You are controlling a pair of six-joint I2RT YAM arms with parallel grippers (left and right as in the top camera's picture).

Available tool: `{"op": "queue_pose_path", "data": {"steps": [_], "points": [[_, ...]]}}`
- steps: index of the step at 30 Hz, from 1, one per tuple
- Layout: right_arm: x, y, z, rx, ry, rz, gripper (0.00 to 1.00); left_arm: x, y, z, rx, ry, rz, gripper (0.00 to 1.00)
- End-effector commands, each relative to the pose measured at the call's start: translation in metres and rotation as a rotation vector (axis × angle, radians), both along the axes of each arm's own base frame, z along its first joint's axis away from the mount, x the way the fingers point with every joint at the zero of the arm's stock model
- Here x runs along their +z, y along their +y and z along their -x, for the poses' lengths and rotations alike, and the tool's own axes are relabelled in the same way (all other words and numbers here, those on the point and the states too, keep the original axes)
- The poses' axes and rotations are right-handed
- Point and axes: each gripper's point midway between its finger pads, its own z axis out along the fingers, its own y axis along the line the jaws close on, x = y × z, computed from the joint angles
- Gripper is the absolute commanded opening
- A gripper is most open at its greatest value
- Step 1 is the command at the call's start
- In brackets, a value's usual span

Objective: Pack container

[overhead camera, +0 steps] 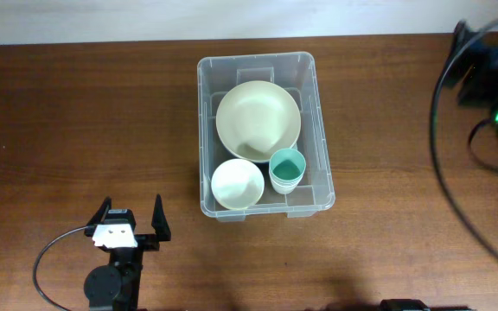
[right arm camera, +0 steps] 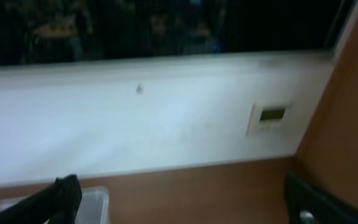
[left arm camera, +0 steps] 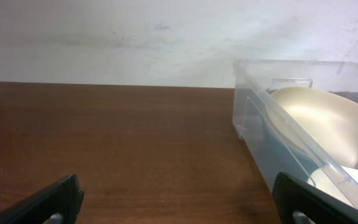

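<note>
The clear plastic container point(overhead camera: 314, 95) stands at the table's middle. Inside it lie a large cream bowl point(overhead camera: 258, 119), a small white bowl point(overhead camera: 237, 183) and a teal cup point(overhead camera: 287, 168). My left gripper point(overhead camera: 130, 207) rests near the front left, well apart from the container, open and empty. In the left wrist view the left gripper point(left arm camera: 179, 205) spans bare wood, with the container point(left arm camera: 257, 118) and cream bowl point(left arm camera: 328, 121) to its right. The right gripper point(right arm camera: 185, 202) is open and empty, raised at the far right; a container corner point(right arm camera: 95, 199) shows low left. The right arm point(overhead camera: 491, 78) is blurred.
Dark wooden table point(overhead camera: 76, 112) all round the container. A white wall point(left arm camera: 135, 37) runs along the table's far edge. Cables point(overhead camera: 443, 155) hang from the right arm at the right edge. A cable loop point(overhead camera: 50, 259) lies beside the left arm.
</note>
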Motion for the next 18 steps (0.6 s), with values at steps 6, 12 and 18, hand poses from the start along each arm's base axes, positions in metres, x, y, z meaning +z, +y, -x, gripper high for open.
{"op": "queue_pose_path", "data": {"steps": [6, 12, 18], "points": [[-0.079, 0.029, 0.049, 0.153, -0.105, -0.012, 0.99, -0.002, 0.0, 0.0, -0.006, 0.0, -0.018, 1.0], [-0.129, 0.032, 0.068, 0.166, -0.177, -0.005, 0.99, -0.002, 0.0, 0.0, -0.006, 0.0, -0.018, 1.0], [-0.163, 0.032, 0.078, 0.167, -0.279, 0.006, 0.99, -0.002, 0.0, 0.0, -0.005, 0.0, -0.018, 1.0]]}}
